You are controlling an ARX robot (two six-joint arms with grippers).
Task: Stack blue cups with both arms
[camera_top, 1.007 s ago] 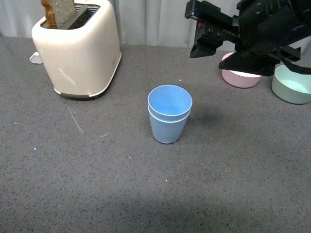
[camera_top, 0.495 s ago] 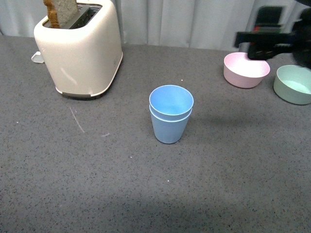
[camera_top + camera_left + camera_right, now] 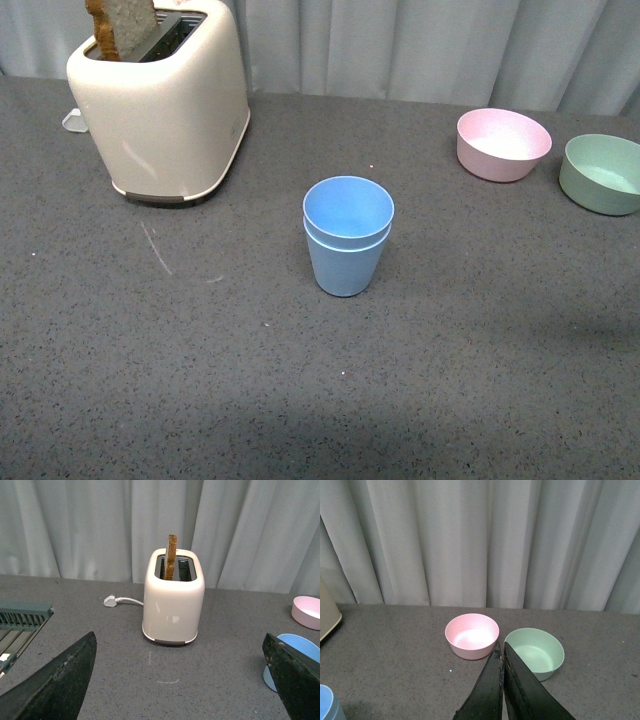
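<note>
light blue cups (image 3: 347, 235), cream toaster (image 3: 160, 100), pink bowl (image 3: 503, 144), green bowl (image 3: 601, 174)

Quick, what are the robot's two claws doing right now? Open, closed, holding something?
Left gripper: open, black jaws spread wide, holding nothing.
Right gripper: closed, black jaws pressed together, holding nothing.

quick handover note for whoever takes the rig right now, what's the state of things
Left end effector: open wide, empty, facing the toaster.
Right end effector: shut, empty, facing the pink bowl and green bowl.
Blue cups: nested one inside the other, upright mid-table, untouched by either arm.
Done: the stack looks complete; neither arm shows in the front view.
Left: probably nothing beyond parking the arms.
</note>
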